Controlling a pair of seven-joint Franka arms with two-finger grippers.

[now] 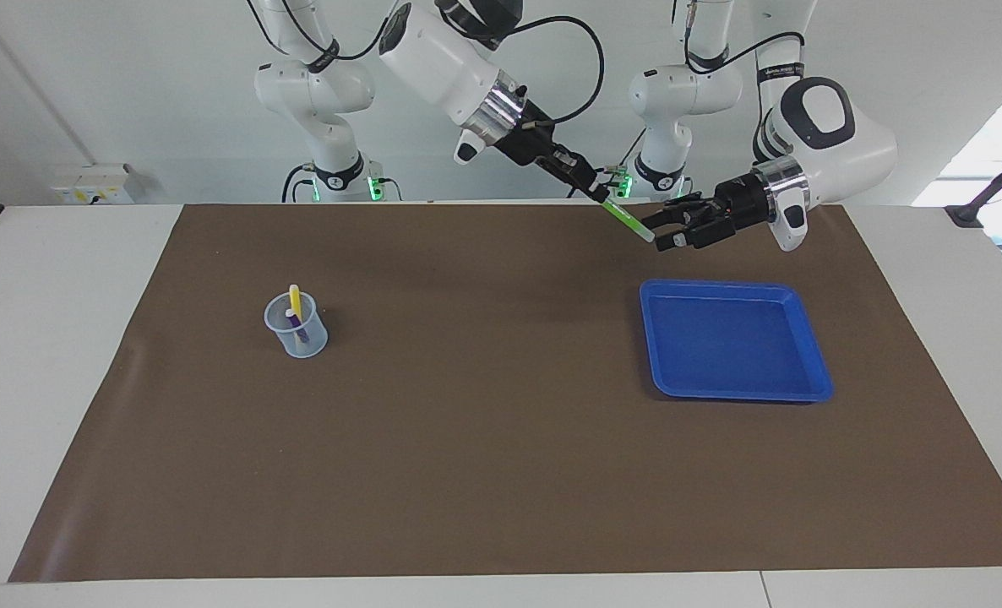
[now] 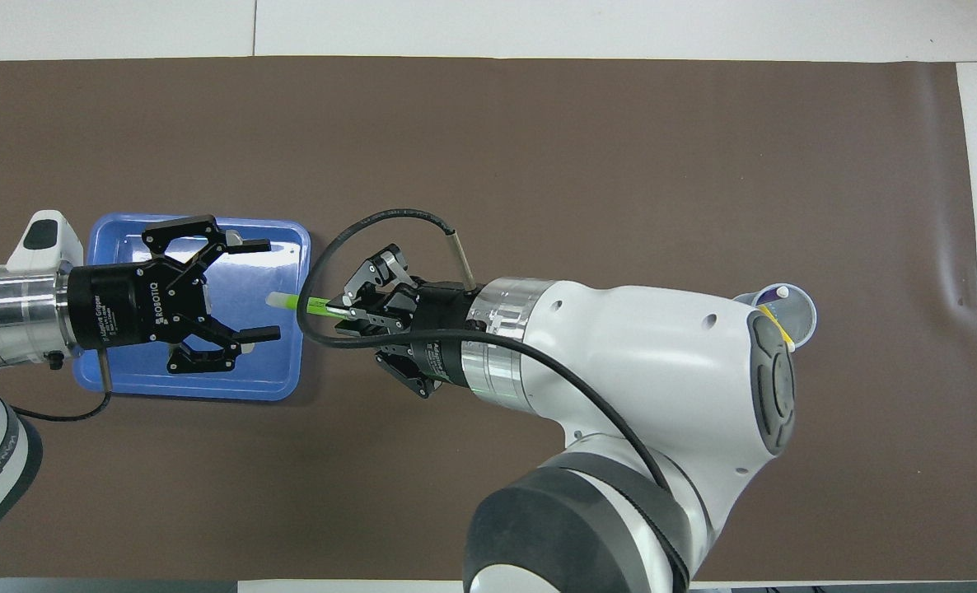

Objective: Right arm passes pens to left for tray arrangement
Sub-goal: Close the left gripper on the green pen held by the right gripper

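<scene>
My right gripper [image 1: 601,194] [image 2: 342,310] is shut on the green pen [image 1: 626,218] [image 2: 311,304] and holds it in the air, pale end toward my left gripper. My left gripper [image 1: 661,230] [image 2: 268,290] is open over the blue tray [image 1: 733,338] [image 2: 208,387]. The pen's pale end sits at the mouth of its spread fingers, and they are not closed on it. The yellow pen [image 1: 295,297] [image 2: 777,327] and the purple pen [image 1: 298,324] [image 2: 781,292] stand in the cup.
A small translucent cup [image 1: 296,333] [image 2: 793,313] stands on the brown mat [image 1: 484,439] toward the right arm's end of the table. The tray holds nothing. My right arm's bulk hides part of the mat in the overhead view.
</scene>
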